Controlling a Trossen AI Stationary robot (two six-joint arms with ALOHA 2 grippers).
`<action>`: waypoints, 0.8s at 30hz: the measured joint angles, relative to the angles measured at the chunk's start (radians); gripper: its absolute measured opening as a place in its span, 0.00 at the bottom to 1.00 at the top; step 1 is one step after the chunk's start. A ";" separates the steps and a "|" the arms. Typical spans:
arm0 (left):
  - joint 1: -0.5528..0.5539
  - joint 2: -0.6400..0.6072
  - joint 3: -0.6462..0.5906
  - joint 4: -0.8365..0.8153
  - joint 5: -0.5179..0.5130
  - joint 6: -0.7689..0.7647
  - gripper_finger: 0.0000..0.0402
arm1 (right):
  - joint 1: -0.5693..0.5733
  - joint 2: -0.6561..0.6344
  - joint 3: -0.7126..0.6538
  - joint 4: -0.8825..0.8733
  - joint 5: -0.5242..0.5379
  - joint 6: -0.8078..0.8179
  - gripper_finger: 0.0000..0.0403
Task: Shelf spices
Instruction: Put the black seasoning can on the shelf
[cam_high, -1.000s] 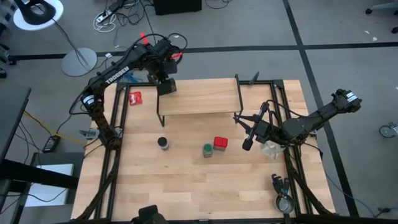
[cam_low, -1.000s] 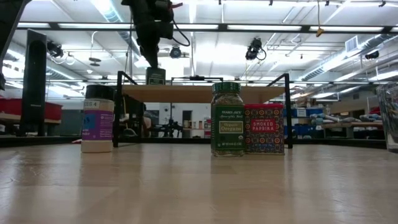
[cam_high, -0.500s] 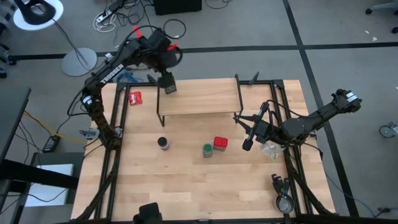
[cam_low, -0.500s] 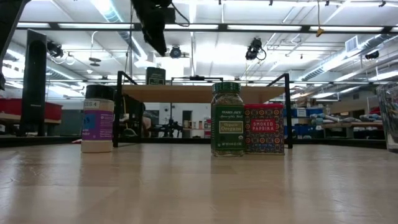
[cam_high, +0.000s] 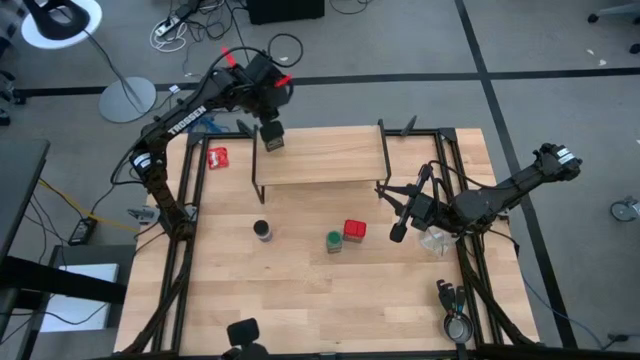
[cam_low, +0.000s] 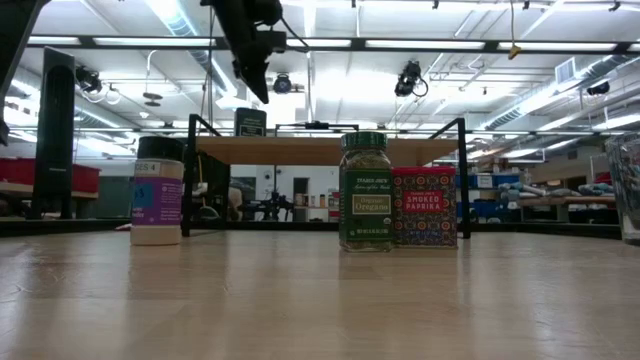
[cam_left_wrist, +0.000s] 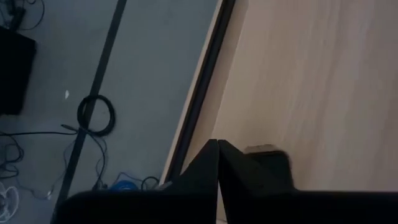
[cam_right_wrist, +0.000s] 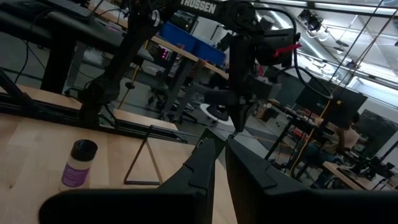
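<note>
The dark olive square tin (cam_high: 272, 141) stands on the left end of the shelf (cam_high: 330, 160), a low wood-topped rack on thin black legs; in the low view the tin (cam_low: 250, 122) rests on the plank (cam_low: 330, 150). My left gripper (cam_high: 267, 121) hangs shut just above and beyond the tin, touching nothing; its fingers meet in the left wrist view (cam_left_wrist: 217, 144). On the table in front of the shelf stand a dark-capped jar (cam_high: 262, 230), a green jar (cam_high: 334, 241) and a red square tin (cam_high: 354, 230). My right gripper (cam_high: 397, 233) waits shut over the table's right part.
A flat red-and-white packet (cam_high: 218, 156) lies on the table left of the shelf. A clear container (cam_high: 436, 241) sits under the right arm, and a small metal item (cam_high: 457, 325) lies near the front right corner. Bare wood spreads along the near edge.
My left gripper has risen off the olive tin and drawn back a little toward the table's far edge, and its fingers have come together. The tin stays upright on the shelf's left end.
</note>
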 joint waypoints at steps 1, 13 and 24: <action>-0.005 0.000 0.000 0.002 0.004 -0.005 0.03 | 0.000 0.000 0.000 0.000 0.000 0.000 0.10; -0.080 0.000 0.000 -0.111 0.079 -0.021 0.00 | 0.000 0.000 0.000 -0.001 0.000 0.000 0.10; -0.116 0.000 0.000 -0.269 0.077 -0.091 0.00 | 0.000 0.000 0.000 -0.001 0.000 0.000 0.10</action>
